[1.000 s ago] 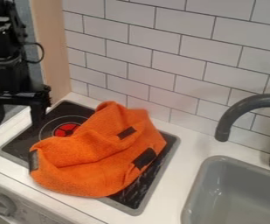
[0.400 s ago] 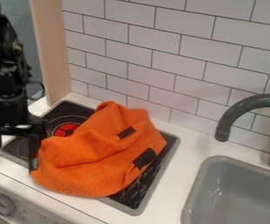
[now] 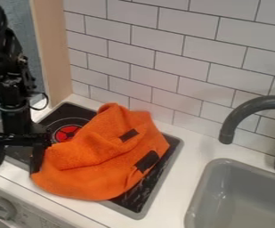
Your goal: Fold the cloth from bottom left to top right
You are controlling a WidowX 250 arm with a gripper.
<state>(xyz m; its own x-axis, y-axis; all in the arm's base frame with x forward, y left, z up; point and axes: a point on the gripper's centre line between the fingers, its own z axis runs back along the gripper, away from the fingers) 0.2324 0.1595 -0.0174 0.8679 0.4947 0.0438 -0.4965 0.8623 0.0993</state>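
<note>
Fingers (image 3: 36,160) hang wide by the black cooktop (image 3: 135,201) on a white counter (image 3: 186,158), tiled wall (image 3: 130,35) behind.

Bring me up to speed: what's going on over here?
A black robot arm has its black two-finger tool at the left edge of the rumpled orange cloth, its fingers spread. One finger overlaps the cloth's edge in view, but I can't tell whether it touches. Nothing looks gripped. The cloth lies bunched across the black, grey-rimmed cooktop, and its fold from bottom left to top right doesn't look done.
</note>
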